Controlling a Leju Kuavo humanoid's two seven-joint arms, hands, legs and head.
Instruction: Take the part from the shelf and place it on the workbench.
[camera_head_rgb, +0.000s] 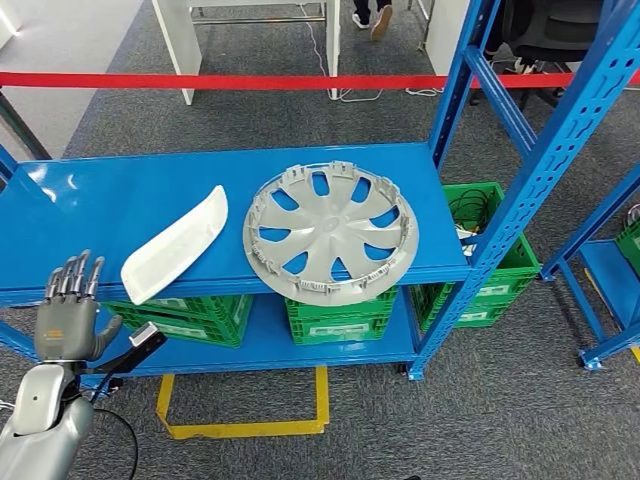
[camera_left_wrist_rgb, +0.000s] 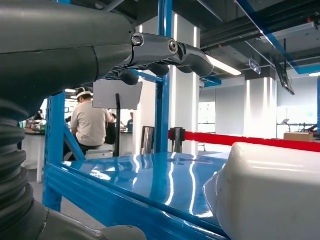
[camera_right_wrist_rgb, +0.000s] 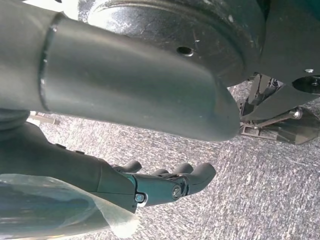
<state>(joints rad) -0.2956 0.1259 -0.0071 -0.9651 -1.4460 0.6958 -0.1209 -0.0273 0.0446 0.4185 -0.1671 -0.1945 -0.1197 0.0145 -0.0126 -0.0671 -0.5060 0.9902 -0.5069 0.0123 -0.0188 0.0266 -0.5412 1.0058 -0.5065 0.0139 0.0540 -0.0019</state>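
Two candidates on the blue shelf (camera_head_rgb: 90, 215): a white trim (camera_head_rgb: 175, 245) lying diagonal near the front-left, and a silver hubcap (camera_head_rgb: 330, 232) flat to its right, its near rim overhanging the front edge. Task says "the part" only; my read is the trim is the target, since it's the one next to the raised hand. Neither has been touched, both sit flat on the deck. A white desk is in sight beyond the red barrier, but whether it's the drop-off is unclear.

Trim's near end sits right at the front edge, which likely makes it easy to get fingers under from the front. It's long and shallow, so a grip at one end may let it tip; nearer the middle looks safer.

Left hand (camera_head_rgb: 68, 312): raised in front of the shelf edge, left of and just below the trim's near end, fingers straight and spread, thumb out to the side, holding nothing. Clear gap to the trim. In the left wrist view the fingers (camera_left_wrist_rgb: 181, 50) extend over the deck with the trim (camera_left_wrist_rgb: 271, 192) close ahead, no contact.

Right hand (camera_right_wrist_rgb: 162, 185): hanging down over the grey carpet, fingers loosely extended, nothing in it.

Stage: pre-grasp, pickup not started. Next move likely needs the left hand to go forward and right onto the trim.
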